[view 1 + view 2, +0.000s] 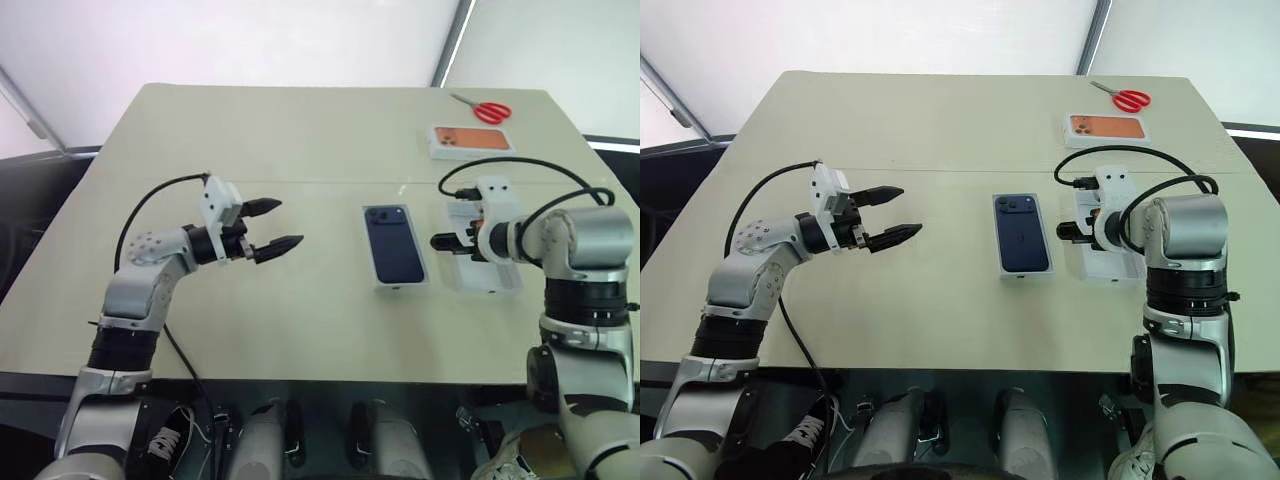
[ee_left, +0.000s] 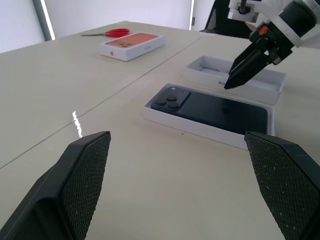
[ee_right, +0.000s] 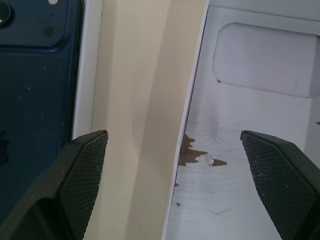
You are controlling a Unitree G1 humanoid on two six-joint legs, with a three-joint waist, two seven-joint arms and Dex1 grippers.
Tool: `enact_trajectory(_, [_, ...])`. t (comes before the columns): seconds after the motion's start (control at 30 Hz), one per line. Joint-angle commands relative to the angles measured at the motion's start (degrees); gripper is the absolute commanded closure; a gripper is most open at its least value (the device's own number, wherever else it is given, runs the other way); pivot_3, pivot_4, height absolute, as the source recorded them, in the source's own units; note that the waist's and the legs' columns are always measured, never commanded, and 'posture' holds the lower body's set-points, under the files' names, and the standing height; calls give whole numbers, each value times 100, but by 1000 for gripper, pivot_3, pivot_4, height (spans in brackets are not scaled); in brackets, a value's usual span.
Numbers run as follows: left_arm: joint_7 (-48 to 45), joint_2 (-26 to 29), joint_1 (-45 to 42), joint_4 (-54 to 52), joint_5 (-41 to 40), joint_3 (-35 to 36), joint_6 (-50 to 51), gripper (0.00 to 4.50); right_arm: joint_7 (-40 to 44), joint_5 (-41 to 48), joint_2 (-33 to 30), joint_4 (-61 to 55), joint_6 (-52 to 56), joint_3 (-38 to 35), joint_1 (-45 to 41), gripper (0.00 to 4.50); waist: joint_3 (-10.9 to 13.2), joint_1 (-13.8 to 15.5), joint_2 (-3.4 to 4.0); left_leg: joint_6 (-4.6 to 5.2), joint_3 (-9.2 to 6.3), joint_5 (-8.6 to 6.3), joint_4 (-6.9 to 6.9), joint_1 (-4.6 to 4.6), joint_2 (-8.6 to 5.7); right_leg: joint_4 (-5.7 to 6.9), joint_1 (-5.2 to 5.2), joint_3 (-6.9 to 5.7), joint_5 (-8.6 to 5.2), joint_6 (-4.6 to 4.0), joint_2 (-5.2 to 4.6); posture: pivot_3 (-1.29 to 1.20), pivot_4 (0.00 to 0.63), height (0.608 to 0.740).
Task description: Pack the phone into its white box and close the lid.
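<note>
Both hands are wide open and hold nothing: the left hand [image 1: 268, 228] hovers at centre left, the right hand [image 1: 440, 242] hangs over the edge of the open white box [image 1: 497, 283] at centre right. Just left of that box lies the phone [image 1: 394, 243], seated camera-up in a white tray [image 2: 200, 129] on the table [image 1: 300, 140].

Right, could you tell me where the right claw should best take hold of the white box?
Probably by the long wall facing the phone, coming straight down from above. The white box lies open with thin upright walls, and a strip of bare table beside that wall leaves room for an outer finger. The open right claw straddles that wall.
</note>
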Motion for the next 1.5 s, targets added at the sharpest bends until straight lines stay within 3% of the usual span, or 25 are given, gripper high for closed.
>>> enact_trajectory(0.03, [43, 32, -18, -205, 6, 57, -86, 0, -151, 59, 2, 20, 39, -113, -80, 60, 0, 0, 0, 0, 0, 0, 0, 0, 0, 0, 0, 0, 0, 0, 0, 0, 150, 738])
enact_trajectory(0.1, [30, 57, -27, -173, 12, 57, -96, 0, -188, 70, -13, 24, 39, -61, -13, 60, 0, -6, 0, 0, 0, 0, 0, 0, 0, 0, 0, 0, 0, 0, 0, 0, 150, 738])
enact_trajectory(0.2, [-1, 87, -45, -148, 21, 37, -74, 0, -263, 61, 15, -19, 39, -16, 79, 1387, 0, -11, 0, 0, 0, 0, -1, 0, 2, 0, -1, 0, 0, 0, 2, 0, 150, 738])
enact_trajectory(0.4, [44, 35, -61, -153, 10, 33, -26, 0, -358, 105, 84, -165, 39, 39, 181, 4472, 0, -9, 0, 0, 1, 0, -1, 0, 2, 0, -1, 1, 0, 0, 2, 0, 150, 738])
enact_trajectory(0.67, [89, 30, -55, -150, 4, 53, 17, 0, -586, 48, 225, -57, 39, -119, 48, 4472, 0, -19, 0, 0, 0, 0, -2, 0, 4, -2, -1, 1, 0, 0, 3, 0, 150, 738])
enact_trajectory(0.87, [120, 45, -46, -123, 20, 69, 10, 0, -968, -175, 571, 368, 12, -748, -633, 4472, 2, -29, 4, -1, 4, 0, -4, -8, 4, 2, -13, 4, 0, 0, 4, 0, 150, 738])
enact_trajectory(0.93, [111, 52, -66, -89, -12, 68, 90, 0, -783, 93, 883, 344, 8, -1257, -856, 4472, 2, -22, 4, -1, 5, 1, -6, -11, 4, 2, -15, 4, 0, 0, 5, 0, 150, 738])
enact_trajectory(1.03, [107, 52, -94, -49, -30, 82, 143, 0, -328, 378, 706, 19, -287, -854, -700, 4472, 2, -17, 4, -1, 5, 1, -6, -13, 4, 2, -16, 3, 0, 0, 6, 0, 150, 738])
enact_trajectory(1.3, [282, -85, -88, -137, 17, 64, 67, 0, -128, 1442, 1996, 73, -76, -3005, -1669, 4472, 5, -29, 9, -1, 8, 1, -7, -17, 3, 10, -24, 7, 0, 1, 7, 0, 150, 738])
enact_trajectory(1.43, [398, -146, -146, -128, -20, 78, 178, 0, -421, 2255, 2618, -86, 39, -3529, -1595, 4472, 4, -15, 7, -1, 6, 1, -7, -17, 3, 9, -22, 6, 0, 0, 7, 0, 150, 738])
enact_trajectory(1.5, [506, -212, -183, -95, -36, 83, 221, 0, -695, 2976, 3022, -316, 39, -3439, -1185, 4472, 4, -14, 7, -1, 6, 1, -7, -17, 2, 9, -22, 7, 0, 0, 6, 0, 150, 738])
